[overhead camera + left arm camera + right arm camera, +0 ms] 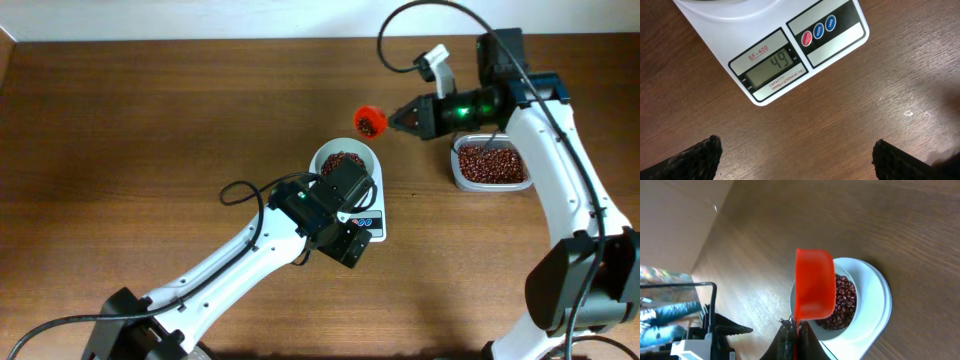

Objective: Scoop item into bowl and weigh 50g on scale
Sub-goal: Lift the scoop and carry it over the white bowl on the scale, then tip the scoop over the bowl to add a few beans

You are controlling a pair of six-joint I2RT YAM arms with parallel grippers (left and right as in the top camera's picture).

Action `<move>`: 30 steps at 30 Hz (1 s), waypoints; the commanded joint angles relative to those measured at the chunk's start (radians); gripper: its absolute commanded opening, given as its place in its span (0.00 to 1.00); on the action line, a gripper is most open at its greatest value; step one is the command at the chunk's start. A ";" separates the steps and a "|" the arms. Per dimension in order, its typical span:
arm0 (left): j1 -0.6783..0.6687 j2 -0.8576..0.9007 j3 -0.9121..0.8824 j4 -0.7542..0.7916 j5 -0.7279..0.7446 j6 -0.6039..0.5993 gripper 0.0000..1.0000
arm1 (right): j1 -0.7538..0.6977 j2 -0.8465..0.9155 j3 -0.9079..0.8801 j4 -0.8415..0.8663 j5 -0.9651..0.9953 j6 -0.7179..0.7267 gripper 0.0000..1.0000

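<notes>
Wooden table wide around scale, left tool apart, right tool clamped on red scoop near bowl rim.

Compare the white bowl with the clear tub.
Shape: the bowl is round, while the tub is a rounded rectangle. Material: the bowl is opaque white and the tub is clear plastic. Placement: the bowl sits on the scale, whereas the tub rests directly on the table. Both hold reddish-brown beans.
</notes>
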 commanded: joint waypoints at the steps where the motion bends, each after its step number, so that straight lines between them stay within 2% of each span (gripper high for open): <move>1: -0.003 -0.013 -0.004 0.001 -0.010 0.010 0.99 | 0.055 -0.003 0.023 -0.001 0.153 -0.035 0.04; 4: -0.003 -0.013 -0.004 0.001 -0.010 0.010 0.99 | 0.110 -0.011 0.023 -0.005 0.207 -0.111 0.04; 8: -0.003 -0.013 -0.004 0.001 -0.010 0.010 0.99 | 0.175 -0.015 0.023 -0.005 0.337 -0.111 0.04; 30: -0.003 -0.013 -0.004 0.001 -0.010 0.010 0.99 | 0.187 -0.015 0.023 0.000 0.336 -0.129 0.04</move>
